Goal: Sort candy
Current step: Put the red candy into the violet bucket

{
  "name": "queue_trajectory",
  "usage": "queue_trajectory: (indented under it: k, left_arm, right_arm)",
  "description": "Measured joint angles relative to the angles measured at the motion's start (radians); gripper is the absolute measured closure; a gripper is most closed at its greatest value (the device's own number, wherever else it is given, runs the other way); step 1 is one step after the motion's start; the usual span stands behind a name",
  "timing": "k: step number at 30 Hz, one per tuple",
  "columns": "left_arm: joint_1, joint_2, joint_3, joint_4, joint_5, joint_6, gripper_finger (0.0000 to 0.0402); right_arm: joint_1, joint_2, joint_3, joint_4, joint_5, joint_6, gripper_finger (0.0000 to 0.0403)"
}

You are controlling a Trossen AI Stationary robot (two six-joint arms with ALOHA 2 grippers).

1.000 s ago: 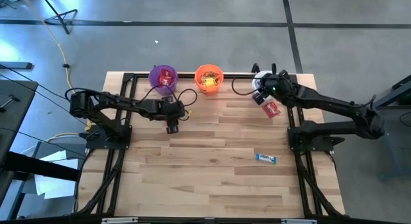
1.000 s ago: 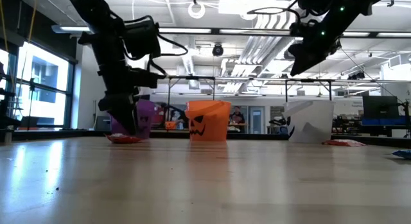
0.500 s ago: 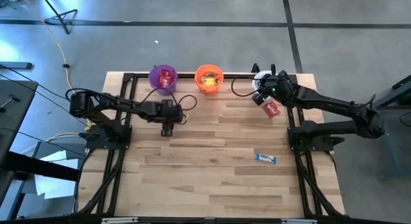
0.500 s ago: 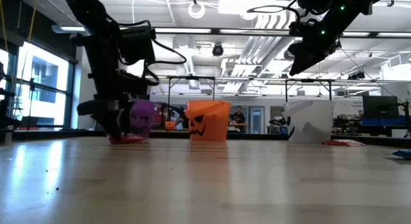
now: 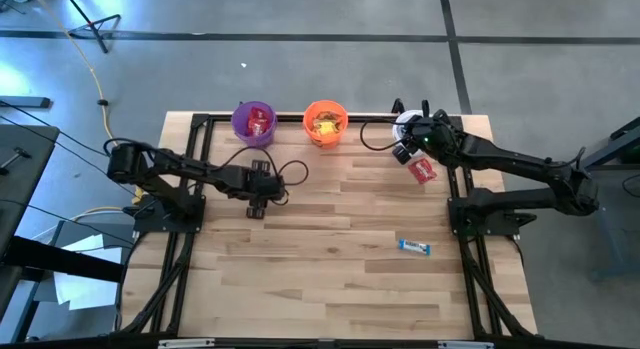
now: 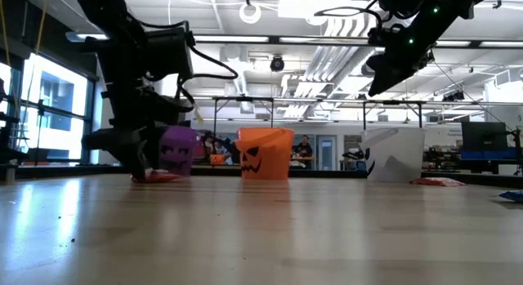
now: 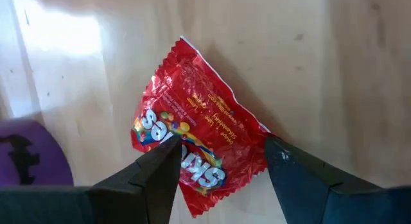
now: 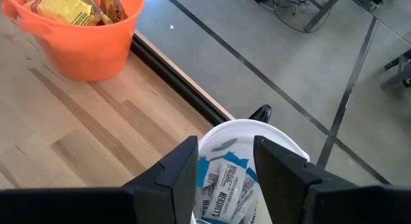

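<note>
High view: left gripper (image 5: 255, 211) has come back from the purple bucket (image 5: 254, 124) toward the near side of the surface (image 5: 330, 279) over the last second and now sits low, well short of the bucket row. Right gripper (image 5: 404, 141) has not moved; it hangs over the white bucket (image 5: 405, 117). Loose candy left on the surface: a red packet (image 5: 423, 170) just beside the right arm, and a blue-and-white bar (image 5: 414, 247) near the right edge, well apart from both grippers. The orange bucket (image 5: 325, 123) holds yellow packets.

Low view: left arm is down at the surface in front of the purple bucket, with a red Skittles packet (image 6: 157, 177) flat beneath it. Right gripper is high above the white bucket.

Left wrist view: jaws part-open, fingers (image 7: 157, 172) on either side of the Skittles packet (image 7: 192, 134), which lies flat, not yet pinched. Judgement: the arm has repositioned for a pick; closing comes next, then the carry to the purple bucket, which already holds red.

Right wrist view: fingers (image 8: 180, 169) part-open with nothing between them, directly above the white bucket (image 8: 282, 137), where Hershey's bars (image 8: 221, 189) lie. Likely a finished drop.
</note>
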Motion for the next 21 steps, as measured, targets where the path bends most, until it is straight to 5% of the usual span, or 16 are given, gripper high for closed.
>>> queue_trajectory:
  k: [21]
  left_arm:
    - [-0.172,0.0,0.03,-0.181,-0.002,-0.005,0.019]
  right_arm:
    - [0.0,0.0,0.0,0.0,0.0,0.0,0.0258]
